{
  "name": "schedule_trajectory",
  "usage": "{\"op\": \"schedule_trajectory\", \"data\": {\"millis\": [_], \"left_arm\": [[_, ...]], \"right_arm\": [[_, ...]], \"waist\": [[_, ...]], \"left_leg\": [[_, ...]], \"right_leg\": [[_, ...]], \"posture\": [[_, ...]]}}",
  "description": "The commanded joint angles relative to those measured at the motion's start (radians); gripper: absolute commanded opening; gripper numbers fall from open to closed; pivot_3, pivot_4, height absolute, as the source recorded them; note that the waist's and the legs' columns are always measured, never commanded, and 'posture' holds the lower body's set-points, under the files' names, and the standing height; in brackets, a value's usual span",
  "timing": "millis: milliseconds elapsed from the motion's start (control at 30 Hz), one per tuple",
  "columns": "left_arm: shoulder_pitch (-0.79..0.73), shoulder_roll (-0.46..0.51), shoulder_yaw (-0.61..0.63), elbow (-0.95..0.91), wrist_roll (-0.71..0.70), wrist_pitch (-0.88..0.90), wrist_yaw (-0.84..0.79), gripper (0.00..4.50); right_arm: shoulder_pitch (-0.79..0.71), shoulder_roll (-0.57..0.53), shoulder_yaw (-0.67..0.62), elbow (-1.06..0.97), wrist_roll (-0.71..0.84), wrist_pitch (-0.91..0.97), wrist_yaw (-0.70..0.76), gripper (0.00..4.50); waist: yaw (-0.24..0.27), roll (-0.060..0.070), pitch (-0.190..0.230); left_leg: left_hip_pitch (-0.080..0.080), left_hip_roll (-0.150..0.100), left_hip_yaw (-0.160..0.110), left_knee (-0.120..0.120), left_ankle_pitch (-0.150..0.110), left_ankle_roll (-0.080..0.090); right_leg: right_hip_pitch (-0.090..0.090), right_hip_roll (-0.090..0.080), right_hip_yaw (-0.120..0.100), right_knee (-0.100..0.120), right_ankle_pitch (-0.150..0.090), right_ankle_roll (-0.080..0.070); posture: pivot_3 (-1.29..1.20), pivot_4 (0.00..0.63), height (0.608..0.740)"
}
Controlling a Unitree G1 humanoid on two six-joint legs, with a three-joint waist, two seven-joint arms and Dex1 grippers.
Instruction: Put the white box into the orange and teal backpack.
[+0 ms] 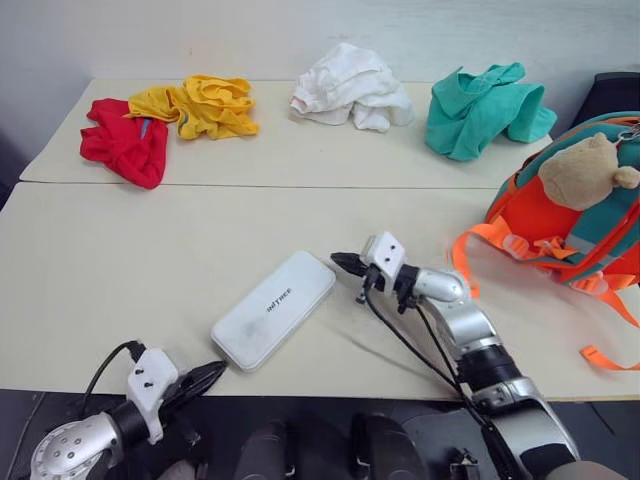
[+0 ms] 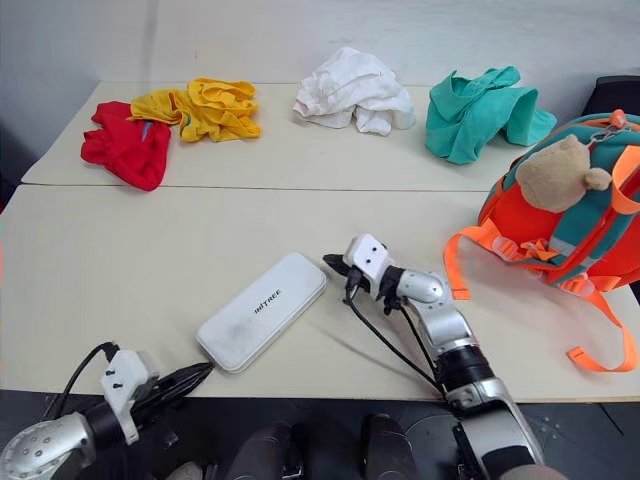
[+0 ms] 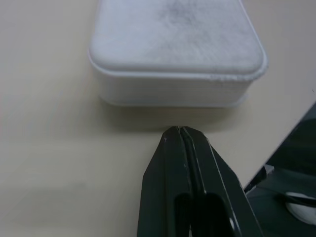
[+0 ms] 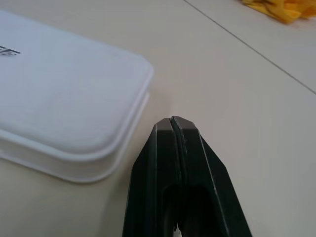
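Both jaws shut empty, the left gripper (image 1: 212,372) and right gripper (image 1: 345,263) bracket opposite ends of the white box (image 1: 274,308), flat on the table (image 1: 120,270), probably to squeeze-lift it toward the orange and teal backpack (image 1: 560,210).

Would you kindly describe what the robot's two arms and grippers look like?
Both arms are silver-grey metal with black joints. Each wrist carries a small white block with dark dots, and black cables loop along each arm. The left gripper and right gripper each end in two slim, tapered, glossy black fingers.
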State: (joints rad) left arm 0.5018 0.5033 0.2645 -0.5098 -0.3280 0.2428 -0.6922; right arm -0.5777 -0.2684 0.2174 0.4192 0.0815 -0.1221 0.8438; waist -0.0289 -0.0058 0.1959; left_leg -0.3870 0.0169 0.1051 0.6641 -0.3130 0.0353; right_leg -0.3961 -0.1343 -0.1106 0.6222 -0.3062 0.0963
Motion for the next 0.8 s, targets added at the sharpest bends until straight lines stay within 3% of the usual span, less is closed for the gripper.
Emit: {"op": "schedule_trajectory", "data": {"millis": [33, 333, 600, 800], "left_arm": [[-0.025, -0.012, -0.001, -0.033, -0.018, 0.017, 0.034, 0.01], [-0.118, 0.049, 0.034, 0.042, -0.031, 0.099, 0.031, 0.01], [0.010, 0.172, 0.162, 0.108, -0.075, 0.147, -0.095, 0.01], [0.100, 0.182, 0.255, 0.113, -0.122, 0.095, -0.182, 0.01]], "right_arm": [[-0.028, 0.009, 0.006, 0.040, 0.018, -0.015, 0.063, 0.00], [0.025, -0.085, -0.022, -0.050, 0.094, 0.013, 0.253, 0.00], [0.108, -0.139, -0.046, -0.163, 0.104, 0.065, 0.233, 0.00], [0.093, -0.124, -0.044, -0.134, 0.073, 0.052, 0.170, 0.00]], "waist": [[-0.001, 0.000, 0.000], [0.001, 0.000, 0.000], [-0.013, 0.000, 0.000], [-0.017, 0.001, 0.000]], "left_leg": [[0.000, 0.000, 0.000, 0.000, 0.000, 0.000], [0.000, 0.000, 0.000, 0.000, 0.000, 0.000], [0.001, 0.002, 0.000, -0.001, -0.001, -0.003], [0.001, 0.002, 0.000, -0.001, -0.001, -0.004]], "right_leg": [[0.000, 0.000, 0.000, 0.000, 0.000, 0.000], [0.000, 0.000, -0.001, 0.002, 0.000, 0.000], [0.000, 0.002, 0.000, 0.000, 0.000, 0.000], [0.000, 0.002, 0.000, 0.000, -0.001, -0.001]], "posture": [[0.00, 0.150, 0.740], [0.00, 0.150, 0.740], [0.00, 0.150, 0.740], [0.00, 0.150, 0.740]]}}
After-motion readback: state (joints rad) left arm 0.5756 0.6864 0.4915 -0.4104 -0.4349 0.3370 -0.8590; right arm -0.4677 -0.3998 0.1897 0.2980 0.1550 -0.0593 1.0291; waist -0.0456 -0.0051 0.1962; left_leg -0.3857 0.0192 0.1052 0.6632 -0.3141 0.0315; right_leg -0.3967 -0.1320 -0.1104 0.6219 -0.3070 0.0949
